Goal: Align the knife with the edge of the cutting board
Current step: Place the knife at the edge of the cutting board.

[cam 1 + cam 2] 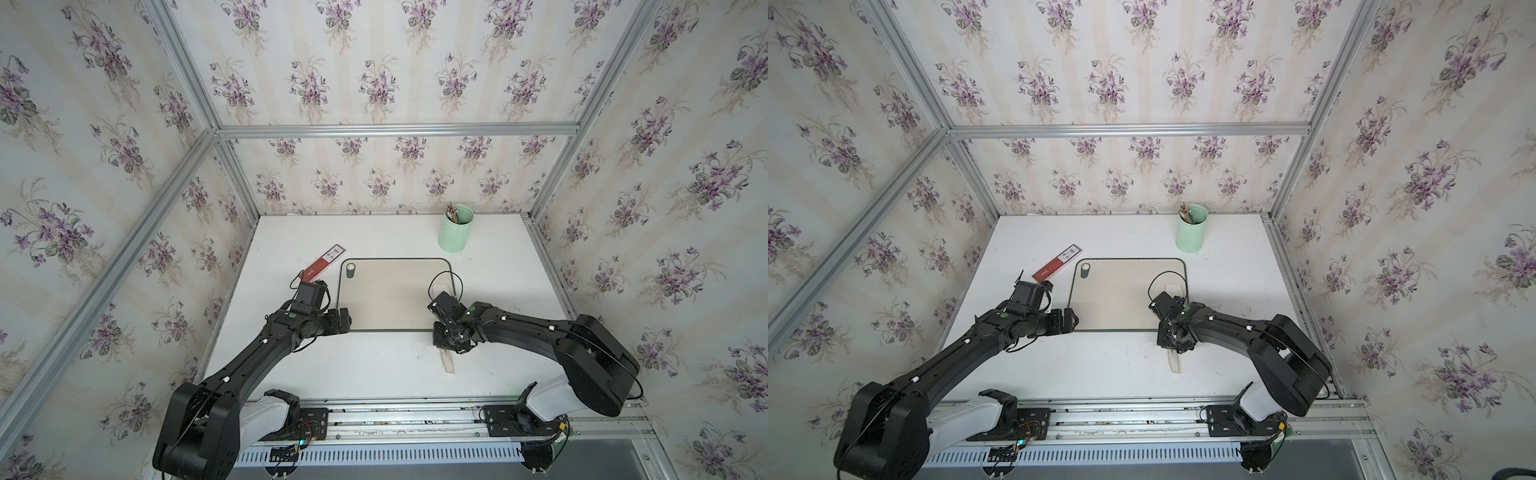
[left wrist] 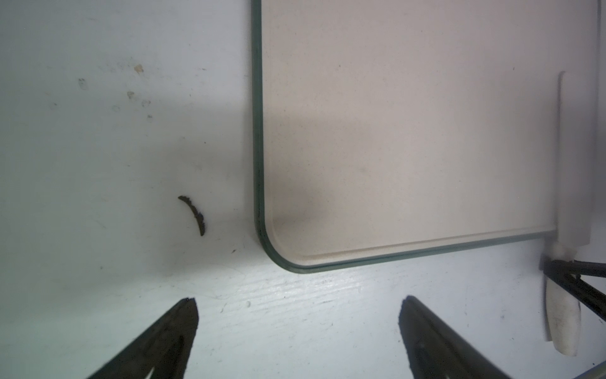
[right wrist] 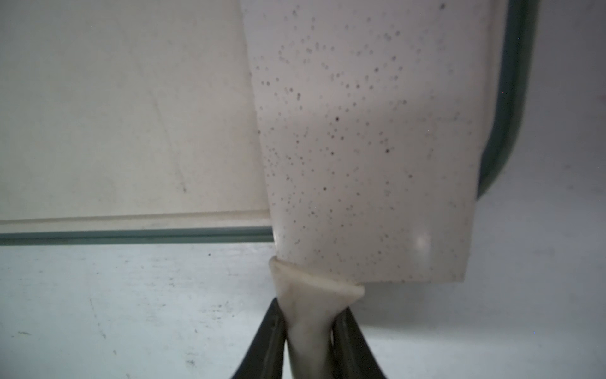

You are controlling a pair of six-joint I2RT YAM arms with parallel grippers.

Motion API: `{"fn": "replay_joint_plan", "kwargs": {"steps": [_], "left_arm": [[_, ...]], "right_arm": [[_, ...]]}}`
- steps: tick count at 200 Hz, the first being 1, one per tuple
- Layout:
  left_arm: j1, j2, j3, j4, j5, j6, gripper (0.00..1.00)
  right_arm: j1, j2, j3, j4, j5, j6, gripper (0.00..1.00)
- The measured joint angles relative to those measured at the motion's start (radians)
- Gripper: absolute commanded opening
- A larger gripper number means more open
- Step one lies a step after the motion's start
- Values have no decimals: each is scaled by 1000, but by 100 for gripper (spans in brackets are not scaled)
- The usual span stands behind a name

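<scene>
Pale cream-white cleaver-shaped knife [image 3: 360,147] lies with its broad speckled blade over the right part of the large beige rectangular cutting board [image 1: 386,299], near the board's near right corner. The blade's long side runs just beside the thin dark green rim there. Its slim handle [image 1: 448,361] sticks out past the near edge, over the white table [image 1: 374,365]. The right gripper [image 3: 310,318] is clamped on that handle just behind the blade. Whether the blade rests flat or is slightly lifted is hard to tell. The left gripper [image 2: 300,300] hangs by the board's near left corner, jaws wide apart and holding nothing. A slim red-and-white flat box [image 1: 324,262] lies beyond the left arm.
</scene>
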Motion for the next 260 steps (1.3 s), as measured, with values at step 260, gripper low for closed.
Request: {"fn": "replay_joint_plan", "kwargs": {"steps": [260], "left_arm": [[0,4,0,0,-3,1,99]], "right_arm": [[-21,6,4,55,21,-5,0]]}}
